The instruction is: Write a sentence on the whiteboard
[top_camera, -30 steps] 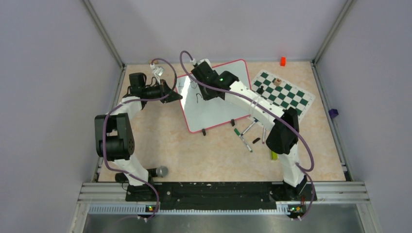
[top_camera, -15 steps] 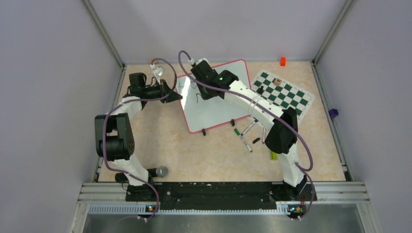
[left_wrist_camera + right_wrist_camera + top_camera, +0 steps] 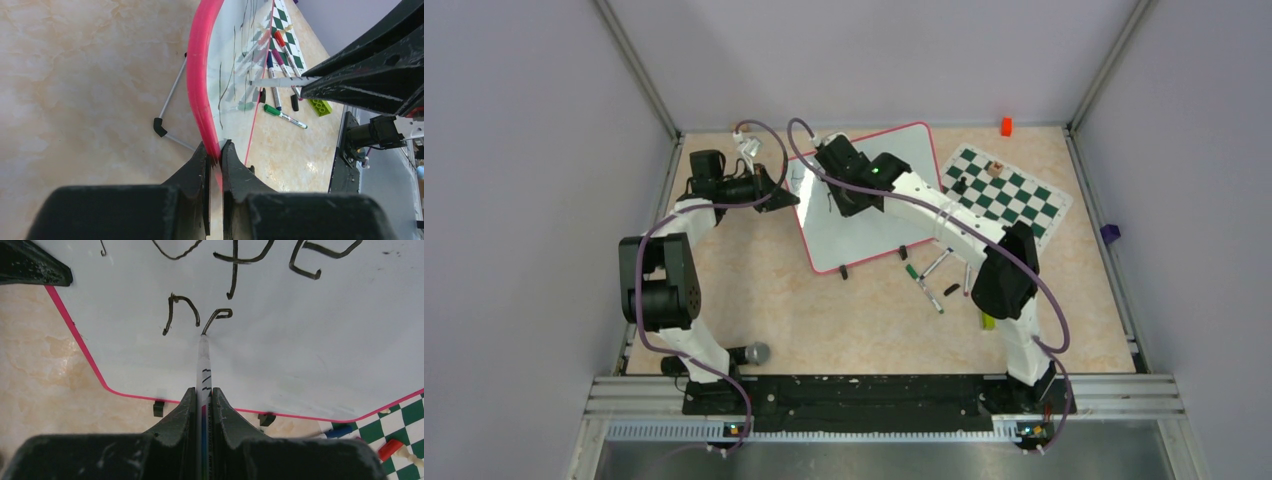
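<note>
The whiteboard [image 3: 854,238] stands tilted on the table, its red-pink rim [image 3: 199,85] clamped between the fingers of my left gripper [image 3: 216,150], which is shut on that edge [image 3: 786,197]. My right gripper [image 3: 204,392] is shut on a white marker [image 3: 204,360], and its tip touches the board [image 3: 300,340] at the foot of a fresh hooked stroke [image 3: 220,315]. The sentence [image 3: 235,265] shows as dark letters, the upper line cut off by the frame, with an "n" [image 3: 180,312] beginning a second line. From above, the right gripper [image 3: 842,196] covers part of the writing.
A green-and-white chess mat [image 3: 1014,195] lies right of the board. Several loose markers [image 3: 929,285] and caps lie near the board's lower corner, with a green brick [image 3: 987,320] beside them. An orange block [image 3: 1006,126] sits at the back, and a grey round-headed object [image 3: 757,352] by the left base.
The right gripper has slid a little toward the near side of the board with the marker. The left gripper and the board have stayed put.
</note>
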`<state>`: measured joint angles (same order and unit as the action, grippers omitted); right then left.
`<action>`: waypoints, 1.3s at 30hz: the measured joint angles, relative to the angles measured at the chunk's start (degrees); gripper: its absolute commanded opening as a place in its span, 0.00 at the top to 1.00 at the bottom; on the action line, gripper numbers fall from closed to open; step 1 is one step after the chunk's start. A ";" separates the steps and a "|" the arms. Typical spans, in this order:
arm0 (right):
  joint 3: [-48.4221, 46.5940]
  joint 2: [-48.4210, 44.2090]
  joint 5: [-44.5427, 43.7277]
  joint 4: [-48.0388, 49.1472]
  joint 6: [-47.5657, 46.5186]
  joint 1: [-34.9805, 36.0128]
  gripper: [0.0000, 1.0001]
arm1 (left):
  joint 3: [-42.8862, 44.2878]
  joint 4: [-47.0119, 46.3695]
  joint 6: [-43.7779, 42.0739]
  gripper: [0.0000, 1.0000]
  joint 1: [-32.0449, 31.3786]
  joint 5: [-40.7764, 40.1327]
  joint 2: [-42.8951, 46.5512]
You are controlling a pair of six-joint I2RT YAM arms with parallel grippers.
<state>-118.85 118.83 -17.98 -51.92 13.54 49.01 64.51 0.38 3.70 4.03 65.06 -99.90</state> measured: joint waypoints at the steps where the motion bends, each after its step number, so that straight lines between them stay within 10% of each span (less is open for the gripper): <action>1: 0.44 -0.11 0.11 -0.07 0.02 0.15 1.00 | 0.00 0.00 0.00 1.00 0.00 -0.04 0.00; 39: 2.36 -3.87 -3.39 3.08 0.61 -2.19 1.00 | 0.00 0.02 -0.04 1.00 0.00 0.68 0.00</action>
<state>-116.49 114.96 -21.37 -48.84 14.15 46.83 64.51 0.40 3.66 4.03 65.73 -99.90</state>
